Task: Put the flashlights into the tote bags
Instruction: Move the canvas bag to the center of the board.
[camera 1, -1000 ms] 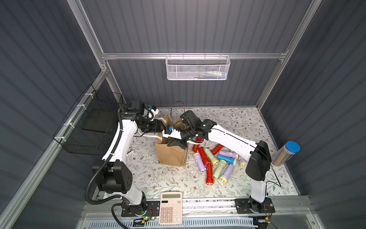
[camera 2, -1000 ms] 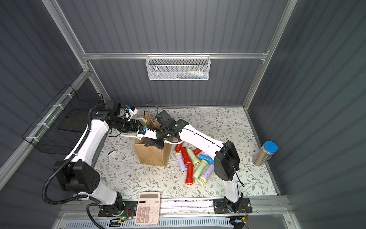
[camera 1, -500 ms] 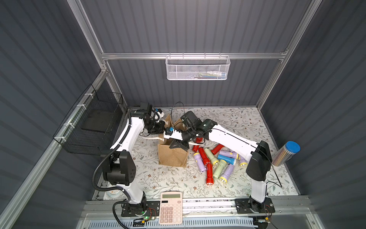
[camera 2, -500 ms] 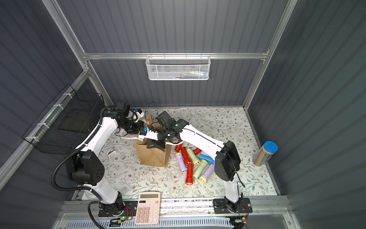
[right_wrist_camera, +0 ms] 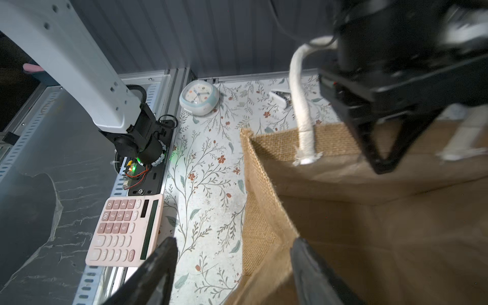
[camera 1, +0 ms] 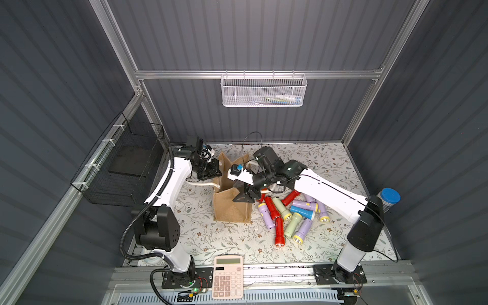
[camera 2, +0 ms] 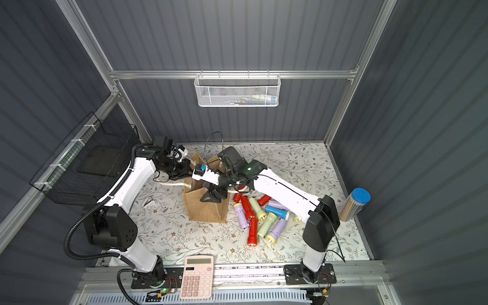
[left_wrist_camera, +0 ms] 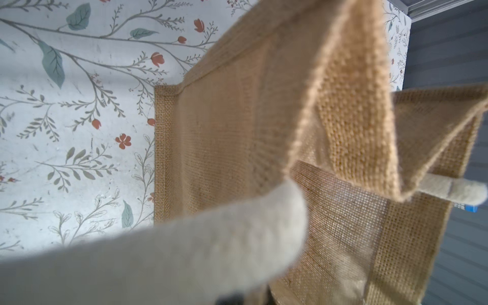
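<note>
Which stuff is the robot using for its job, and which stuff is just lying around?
For the job: flashlights, tote bag.
Just lying about: calculator, clock, pencil tube, white mesh basket, black wire basket.

I am counting twelve flashlights point(camera 1: 281, 208) lying at three o'clock of one tote bag point(camera 1: 232, 208): four red, five lilac, two green, one blue. I am seeing one calculator point(camera 1: 228, 277) at six o'clock, one pencil tube point(camera 1: 388, 200), one clock point(right_wrist_camera: 199, 97), one white mesh basket point(camera 1: 264, 91) and one black wire basket point(camera 1: 124, 169).

Grey ribbed walls point(camera 1: 264, 34), floral tabletop point(camera 1: 330, 158)
</note>
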`<act>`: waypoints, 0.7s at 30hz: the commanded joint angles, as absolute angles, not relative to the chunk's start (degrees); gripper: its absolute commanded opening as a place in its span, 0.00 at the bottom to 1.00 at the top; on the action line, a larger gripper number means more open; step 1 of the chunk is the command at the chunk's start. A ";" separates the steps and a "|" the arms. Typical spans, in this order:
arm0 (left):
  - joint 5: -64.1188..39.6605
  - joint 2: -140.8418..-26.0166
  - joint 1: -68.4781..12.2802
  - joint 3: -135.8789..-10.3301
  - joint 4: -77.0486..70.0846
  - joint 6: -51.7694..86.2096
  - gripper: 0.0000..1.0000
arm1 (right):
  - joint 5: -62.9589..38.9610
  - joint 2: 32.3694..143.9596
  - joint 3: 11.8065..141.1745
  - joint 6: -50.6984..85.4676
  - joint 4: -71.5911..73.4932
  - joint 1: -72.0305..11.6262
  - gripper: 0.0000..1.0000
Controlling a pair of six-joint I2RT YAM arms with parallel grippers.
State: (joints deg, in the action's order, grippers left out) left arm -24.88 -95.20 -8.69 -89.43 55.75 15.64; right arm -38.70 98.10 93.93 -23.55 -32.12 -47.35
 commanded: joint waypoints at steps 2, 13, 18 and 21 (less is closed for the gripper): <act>-24.72 -92.20 -8.79 -86.85 54.56 18.29 0.00 | -41.86 94.06 91.15 -15.68 -22.85 -44.76 0.73; -28.68 -89.00 -9.49 -84.08 54.11 24.23 0.00 | -33.51 81.60 77.86 8.69 -7.12 -32.10 0.77; -33.22 -88.08 -10.15 -81.48 50.41 28.18 0.00 | -27.05 74.84 71.87 12.83 -11.12 -28.11 0.78; -34.76 -87.65 -10.80 -77.79 48.24 30.52 0.00 | -24.10 71.04 68.47 16.37 -13.78 -24.70 0.79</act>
